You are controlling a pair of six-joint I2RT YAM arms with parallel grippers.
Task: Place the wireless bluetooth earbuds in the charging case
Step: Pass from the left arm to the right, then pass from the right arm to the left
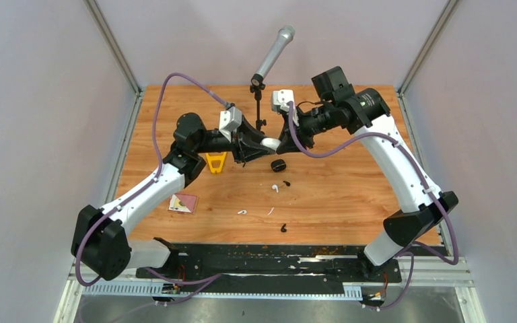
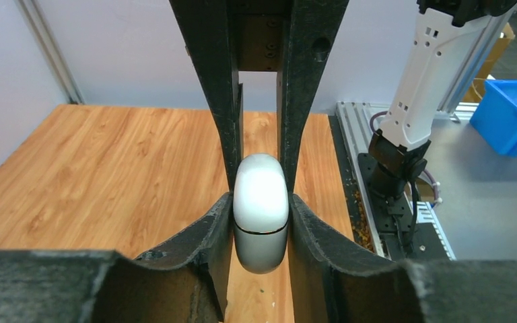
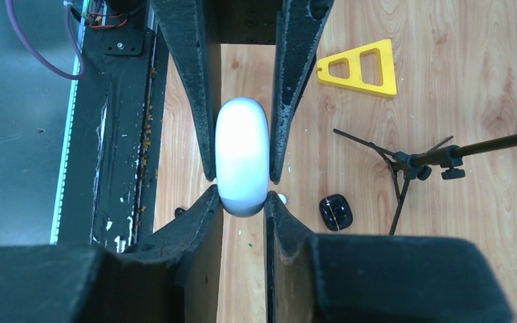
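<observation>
The wireless bluetooth earbuds, four tiny loose pieces, are lying on the wooden tabletop (image 1: 357,195). One white stemmed earbud (image 1: 275,188) is sitting just beside one black earbud (image 1: 286,183). A second white earbud (image 1: 242,212) and a second black earbud (image 1: 283,228) are lying nearer the bases. One grey microphone on a black stand (image 1: 274,50) is standing at the back. One yellow triangular plastic frame (image 1: 216,161) and one small printed card (image 1: 183,202) are lying to the left. There are two pebble-shaped charging cases. The left gripper (image 2: 260,208) and the right gripper (image 3: 242,198) are both clamping the glossy white case (image 1: 270,142), lid closed, above the table. The glossy black case (image 1: 278,165) is resting just below it.
</observation>
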